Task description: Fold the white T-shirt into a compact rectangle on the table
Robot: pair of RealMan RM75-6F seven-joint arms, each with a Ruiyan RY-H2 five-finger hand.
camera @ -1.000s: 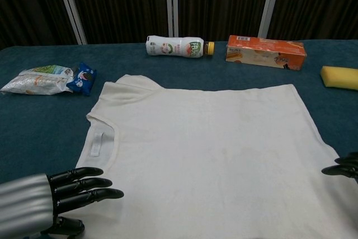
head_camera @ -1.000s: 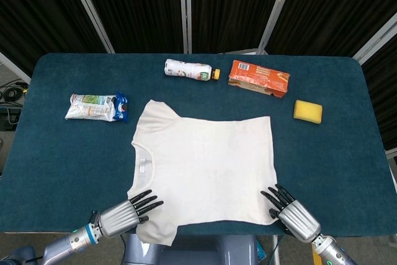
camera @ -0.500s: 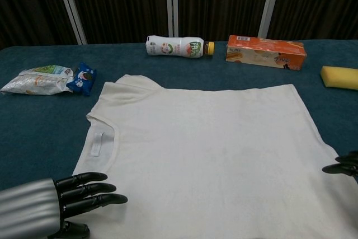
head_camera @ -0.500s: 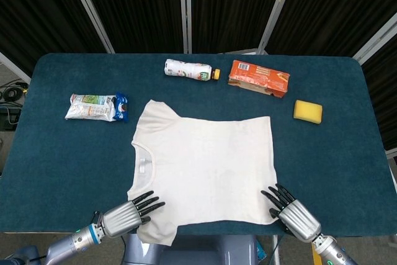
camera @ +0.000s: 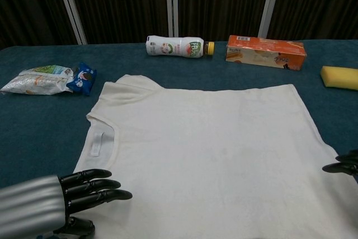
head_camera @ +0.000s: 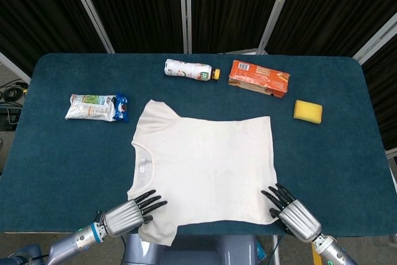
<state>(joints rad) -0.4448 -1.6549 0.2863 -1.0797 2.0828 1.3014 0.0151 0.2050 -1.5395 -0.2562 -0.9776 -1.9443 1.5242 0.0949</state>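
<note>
Crept a little further inward along the near edge over the last second: left hand point(head_camera: 127, 215), fingertips now reaching slightly deeper onto the near-left sleeve area of the white T-shirt point(head_camera: 201, 169). Spread flat, fingers apart, holding nothing, lying at the cloth's edge near the table point(head_camera: 56, 172) front. Barely shifted on the other side: right hand point(head_camera: 291, 215), also splayed and empty, fingertips at the near-right hem corner.

Spread open in the middle of the table, nearer the front edge, collar toward the left, hem toward the right, near sleeve hanging just over the front edge.

Along the back, left to right: snack packet point(head_camera: 96, 107) toward the left edge, bottle point(head_camera: 189, 69) and orange carton point(head_camera: 257, 79) by the far edge, yellow sponge point(head_camera: 308, 111) toward the right edge.

Likely trouble from here: pinching only the top layer, so the fold carries half the cloth; dragging rather than lifting, bunching fabric on the grippy table cover; uneven lift between the two hands, skewing the fold; near sleeve slipping further off the front edge; a wide far-side swing brushing bottle or carton.
</note>
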